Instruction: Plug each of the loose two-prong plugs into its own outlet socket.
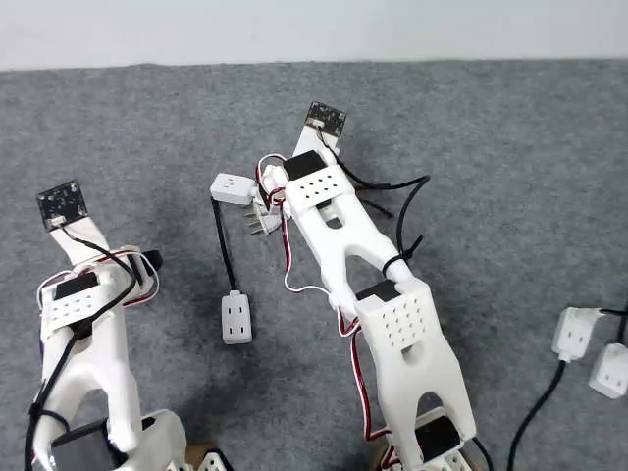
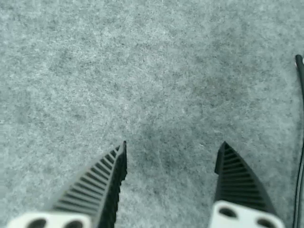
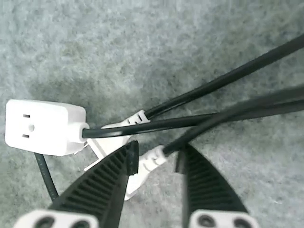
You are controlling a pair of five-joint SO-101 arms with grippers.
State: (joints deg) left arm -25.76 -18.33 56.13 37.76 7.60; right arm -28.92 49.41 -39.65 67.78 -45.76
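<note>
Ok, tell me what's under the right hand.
A white plug on a black cable lies between the right hand's open fingers, on the grey carpet. One finger covers the rest of the plug's body.

- Right claw [image 3: 158, 145]: down at the surface [image 3: 142, 47], jaws apart.
- Plug [image 3: 151, 159]: between this claw's jaws, on the surface.
- Second plug [image 3: 116, 130]: just beside the first, outside the jaws.
- Cords [image 3: 228, 76]: run from both plugs away past the claw, crossing.
- Socket [image 3: 42, 127]: just left of the right claw, near the second plug.
- Second socket [image 1: 235, 317]: nearer the robot than the right claw, between the arms.
- Two more sockets [image 1: 574, 329]: close together, far right of the right claw.
- Left claw [image 2: 174, 143]: over the surface, jaws apart; a cord [image 2: 300, 95] to its right.
</note>
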